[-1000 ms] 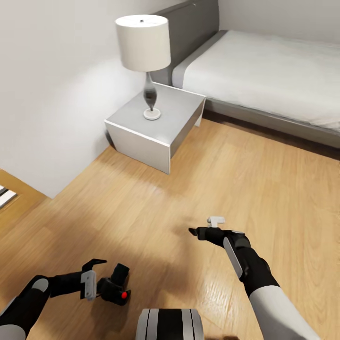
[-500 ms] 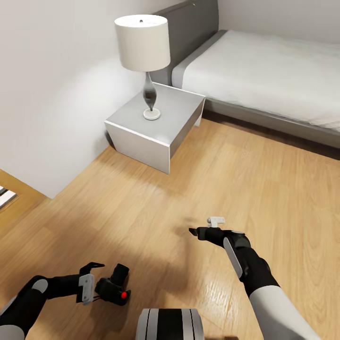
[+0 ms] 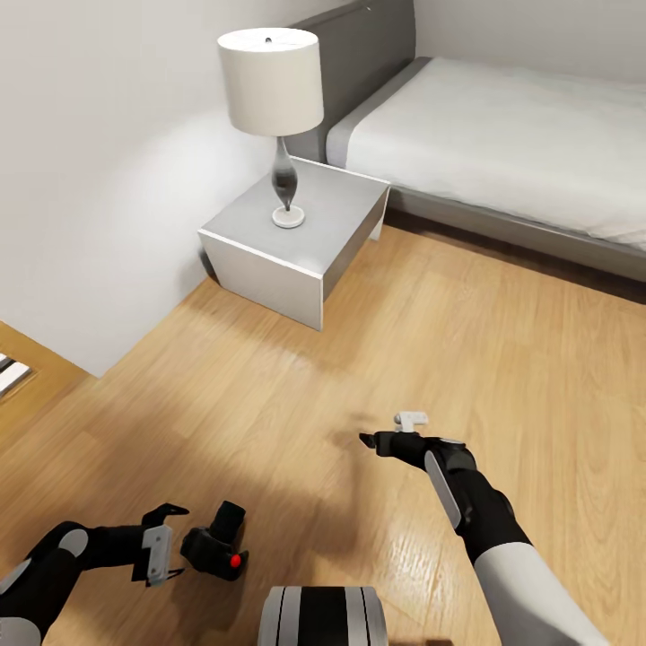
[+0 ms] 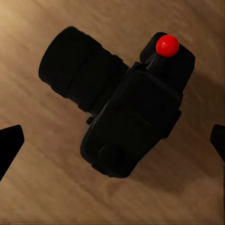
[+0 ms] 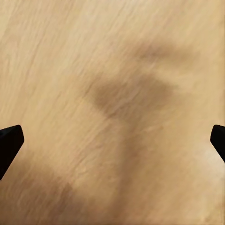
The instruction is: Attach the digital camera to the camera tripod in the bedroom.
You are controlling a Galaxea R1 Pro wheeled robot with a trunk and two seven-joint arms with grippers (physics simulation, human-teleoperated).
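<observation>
**Camera on the bedroom floor, both grippers open**

The digital camera (image 3: 216,543) lies on the light wood floor (image 3: 296,404), close in front of the robot's base (image 3: 323,615) and a little toward its left side. In the head view it reads as a small dark lump with a red button (image 3: 235,561). The left wrist view gives more: the digital camera (image 4: 119,105) has its lens barrel (image 4: 77,70) lying along the boards, the blocky body behind it, and the round red button (image 4: 167,45) standing on a raised corner of the body.

The left gripper (image 3: 166,538) sits just beside the camera, on the side away from the base's centre. Its fingers (image 3: 167,512) are spread apart and grip nothing; in the left wrist view only their dark tips (image 4: 9,143) appear at the two sides, well clear of the camera body.

The right gripper (image 3: 390,431) is held over bare floor well apart from the camera, fingers likewise parted and empty. The right wrist view shows wood grain (image 5: 112,112) crossed by a soft shadow, with the fingertips (image 5: 9,140) at the edges.

Farther off in the head view, a grey nightstand (image 3: 296,238) stands against the wall carrying a table lamp (image 3: 274,108) with a white shade, next to a grey bed (image 3: 502,144).
</observation>
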